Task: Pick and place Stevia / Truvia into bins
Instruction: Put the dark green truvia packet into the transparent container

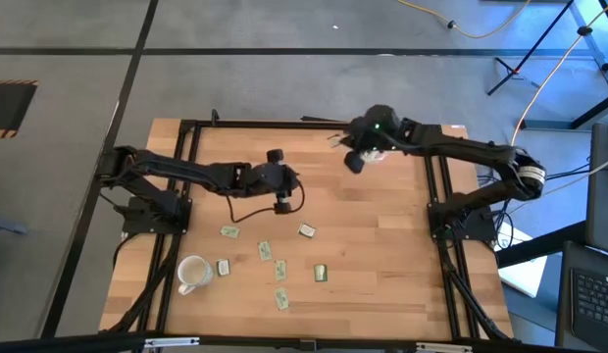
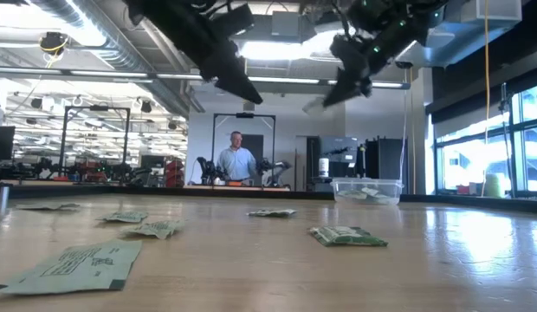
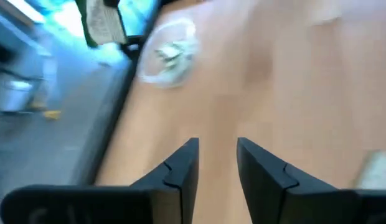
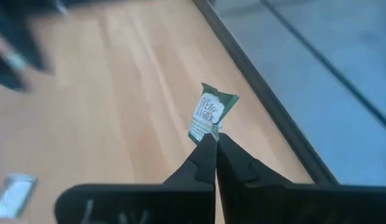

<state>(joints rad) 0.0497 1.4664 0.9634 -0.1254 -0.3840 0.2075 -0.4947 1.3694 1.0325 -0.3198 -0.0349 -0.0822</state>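
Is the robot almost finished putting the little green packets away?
Not yet. Some packets already lie in the clear bin at the table's far edge. The right gripper has its fingers pinched shut on one packet up in the air near that bin. The left gripper is open and holds nothing. About seven loose packets are left on the table near the white mug.

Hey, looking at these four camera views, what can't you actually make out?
- High view: the bin is mostly covered by the right hand.
- High view: print on the table sachets is too small.
- Left wrist view: the bin's contents are blurred.
- Right wrist view: the held sachet is partly behind the fingertips.
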